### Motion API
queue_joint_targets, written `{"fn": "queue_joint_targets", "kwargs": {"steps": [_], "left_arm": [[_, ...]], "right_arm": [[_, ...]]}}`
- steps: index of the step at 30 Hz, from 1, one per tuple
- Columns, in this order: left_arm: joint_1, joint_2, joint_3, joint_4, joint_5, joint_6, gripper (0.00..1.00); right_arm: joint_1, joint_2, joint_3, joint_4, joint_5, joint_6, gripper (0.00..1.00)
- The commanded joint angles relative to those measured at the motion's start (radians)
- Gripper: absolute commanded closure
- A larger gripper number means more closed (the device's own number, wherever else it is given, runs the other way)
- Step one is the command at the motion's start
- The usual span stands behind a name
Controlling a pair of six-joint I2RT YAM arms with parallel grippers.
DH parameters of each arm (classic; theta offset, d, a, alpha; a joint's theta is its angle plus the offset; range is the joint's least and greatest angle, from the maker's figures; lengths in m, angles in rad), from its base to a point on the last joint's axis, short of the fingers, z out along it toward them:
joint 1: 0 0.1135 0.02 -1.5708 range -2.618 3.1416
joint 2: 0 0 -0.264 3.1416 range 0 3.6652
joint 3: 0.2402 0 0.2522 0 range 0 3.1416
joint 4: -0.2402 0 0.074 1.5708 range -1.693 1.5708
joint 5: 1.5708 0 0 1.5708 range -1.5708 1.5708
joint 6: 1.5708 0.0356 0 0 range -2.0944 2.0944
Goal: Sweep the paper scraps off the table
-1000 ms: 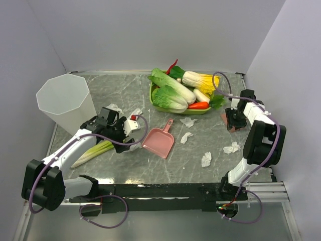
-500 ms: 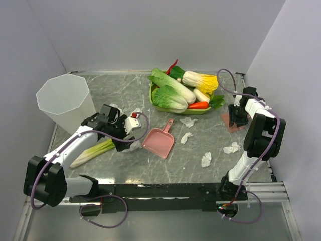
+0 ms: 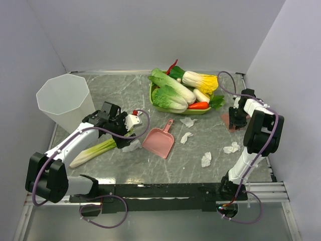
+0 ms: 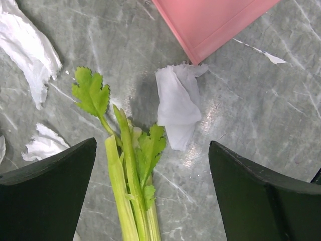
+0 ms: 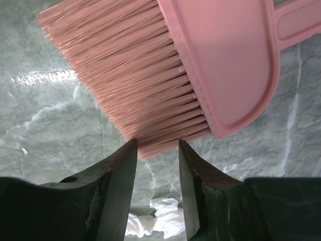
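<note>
The left gripper [image 4: 152, 145] hangs with its jaws spread wide and nothing between them. Straight under the gap lies the leafy top of a celery stalk [image 4: 128, 191]. Just beside it is a crumpled paper scrap [image 4: 175, 108] that reaches the lip of the pink dustpan [image 4: 210, 20]. More paper scraps [image 4: 30, 50] lie off to one side on the table [image 3: 150, 170].

Over on the right, the right gripper [image 5: 156, 165] has its jaws only narrowly apart, and as far as I can see they grip nothing. The bristle tips of a pink brush [image 5: 150, 75] come right up to the gap. Whether they touch the fingers I cannot tell. One paper scrap shows on the table below the fingers.

From above, the rest of the paper lies scattered between the dustpan and the right arm, near a green tray [image 3: 170, 110] of vegetables. A pale tub [image 3: 65, 100] stands at the far left.
</note>
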Motion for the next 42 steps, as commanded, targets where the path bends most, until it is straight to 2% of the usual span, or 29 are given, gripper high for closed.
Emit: {"fn": "queue_joint_targets", "kwargs": {"steps": [1, 5, 9, 11, 14, 15, 20, 24, 27, 31, 32, 35, 38, 42], "left_arm": [[-0.004, 0.005, 0.043, -0.001, -0.006, 0.009, 0.02], [-0.004, 0.008, 0.047, -0.002, 0.001, 0.003, 0.02], [-0.004, 0.013, 0.059, -0.014, 0.008, 0.005, 0.02], [-0.006, 0.020, 0.065, -0.011, 0.014, 0.008, 0.02], [-0.009, 0.033, 0.067, 0.007, 0.017, -0.005, 0.02], [-0.009, 0.039, 0.070, 0.010, 0.021, -0.012, 0.02], [-0.021, 0.047, 0.059, 0.025, 0.046, -0.018, 0.02], [-0.036, 0.042, 0.039, 0.070, 0.046, -0.038, 0.03], [-0.038, 0.040, 0.030, 0.076, 0.060, -0.049, 0.03], [-0.038, 0.037, 0.021, 0.075, 0.077, -0.061, 0.03], [-0.038, 0.037, 0.021, 0.076, 0.077, -0.067, 0.03], [-0.038, 0.034, 0.021, 0.075, 0.072, -0.074, 0.03], [-0.038, 0.033, 0.023, 0.065, 0.054, -0.063, 0.02], [-0.038, 0.042, 0.032, 0.050, 0.043, -0.064, 0.02]], "right_arm": [[-0.010, 0.011, 0.029, 0.014, 0.011, 0.039, 0.56], [-0.018, 0.025, 0.032, 0.002, 0.000, 0.037, 0.58], [-0.038, 0.021, 0.033, -0.006, -0.029, 0.039, 0.72], [-0.044, 0.014, 0.029, -0.011, -0.051, 0.029, 0.75], [-0.058, 0.002, 0.033, -0.024, -0.095, 0.008, 0.91], [-0.061, -0.012, 0.032, -0.023, -0.100, 0.003, 1.00], [-0.064, -0.090, 0.009, -0.055, -0.208, 0.002, 1.00], [-0.058, -0.231, -0.039, -0.078, -0.301, 0.098, 1.00], [-0.055, -0.271, -0.066, -0.074, -0.275, 0.123, 1.00], [-0.064, -0.241, -0.070, -0.055, -0.192, 0.129, 1.00], [-0.071, -0.232, -0.063, -0.052, -0.184, 0.134, 0.79], [-0.079, -0.196, -0.042, -0.037, -0.173, 0.135, 0.37], [-0.081, -0.155, -0.011, -0.034, -0.157, 0.131, 0.31], [-0.084, -0.083, 0.022, -0.037, -0.154, 0.123, 0.31]]}}
